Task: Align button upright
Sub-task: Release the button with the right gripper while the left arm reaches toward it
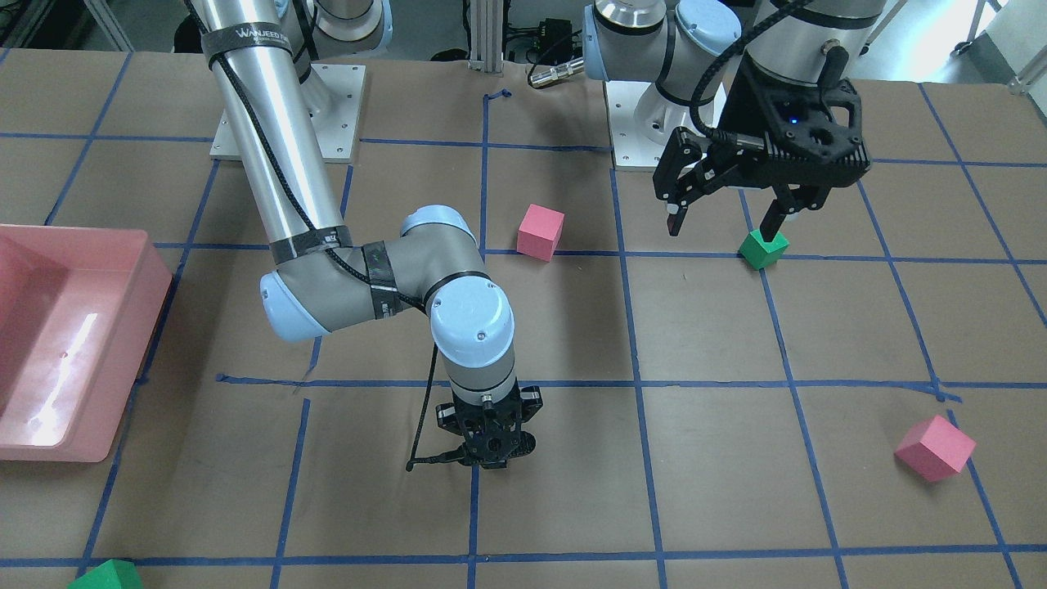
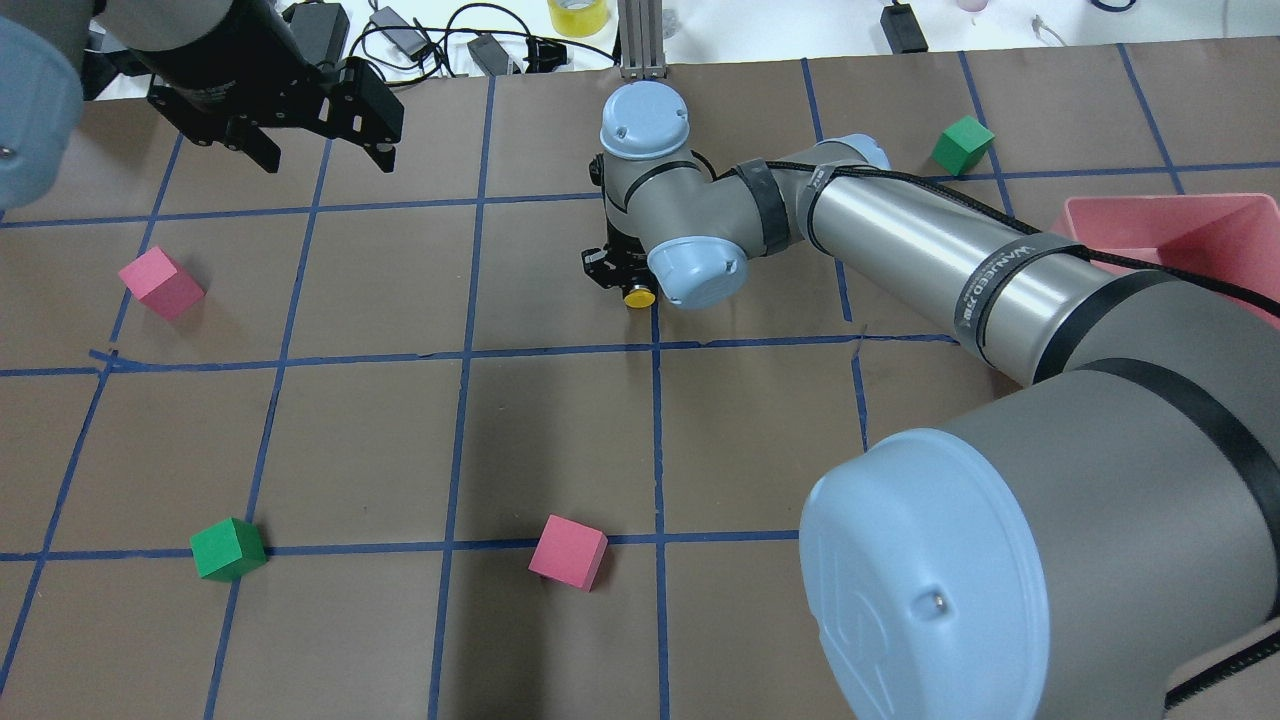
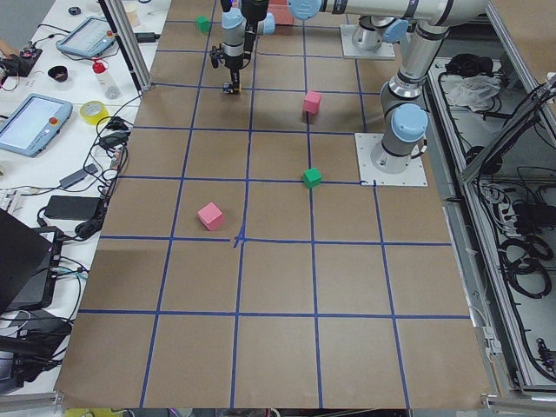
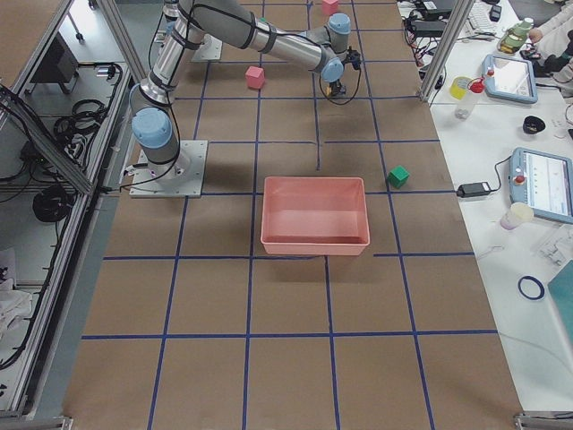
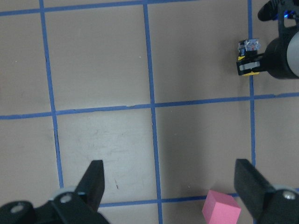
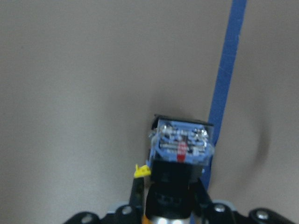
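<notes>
My right gripper point(image 1: 489, 455) points straight down at the table's middle and is opening around the button point(image 6: 180, 151). The button lies on its side between the fingers point(image 6: 137, 196): silvery-blue base toward the wrist camera, black body in the middle, yellow cap point(image 2: 638, 297) facing the robot's side. It sits at or just above the brown paper beside a blue tape line; I cannot tell if it touches. It also shows in the left wrist view point(image 5: 247, 58). My left gripper point(image 1: 724, 221) hangs open and empty above a green cube point(image 1: 763, 248).
A pink cube point(image 1: 540, 231) lies between the arms, another pink cube point(image 1: 934, 447) at the table's far side on the robot's left, and a second green cube point(image 1: 106, 575) at the far corner. A pink bin point(image 1: 155, 278) stands on the robot's right.
</notes>
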{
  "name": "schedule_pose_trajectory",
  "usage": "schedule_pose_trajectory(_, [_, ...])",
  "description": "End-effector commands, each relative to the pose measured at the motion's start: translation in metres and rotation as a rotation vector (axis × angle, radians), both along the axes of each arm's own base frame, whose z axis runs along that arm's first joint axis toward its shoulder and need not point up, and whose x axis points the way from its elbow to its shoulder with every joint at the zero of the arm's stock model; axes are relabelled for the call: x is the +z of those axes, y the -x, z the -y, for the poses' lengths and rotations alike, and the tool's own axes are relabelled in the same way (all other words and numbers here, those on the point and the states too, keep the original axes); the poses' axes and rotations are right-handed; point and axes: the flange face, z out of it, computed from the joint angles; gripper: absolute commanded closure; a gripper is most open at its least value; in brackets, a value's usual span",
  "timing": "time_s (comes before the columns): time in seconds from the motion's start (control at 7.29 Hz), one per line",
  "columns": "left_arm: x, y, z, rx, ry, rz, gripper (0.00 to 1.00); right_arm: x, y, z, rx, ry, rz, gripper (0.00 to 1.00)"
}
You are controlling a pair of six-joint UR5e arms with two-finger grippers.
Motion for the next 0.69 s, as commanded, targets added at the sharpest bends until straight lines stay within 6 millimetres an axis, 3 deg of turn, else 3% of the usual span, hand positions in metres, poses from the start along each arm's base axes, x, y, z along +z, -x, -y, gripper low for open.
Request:
schedule_pose_trajectory(0.0, [-0.032, 0.008, 0.001, 0.023, 0.109, -0.011, 0.00, 0.004, -0.002, -0.001, 0.014, 0.005, 0.017, 0.05])
schedule_pose_trajectory(0.14, [-0.050, 0.015, -0.013, 0.028, 0.106, -0.014, 0.00, 0.007, -0.001, 0.000, 0.027, 0.009, 0.018, 0.03])
schedule_pose_trajectory(0.27, [-0.068, 0.024, -0.018, 0.016, 0.159, 0.021, 0.00, 0.028, 0.002, -0.001, 0.070, 0.040, 0.009, 0.00])
schedule_pose_trajectory(0.55, [-0.121, 0.045, -0.044, -0.019, 0.276, 0.054, 0.00, 0.057, 0.034, 0.000, 0.168, 0.091, -0.101, 0.00])
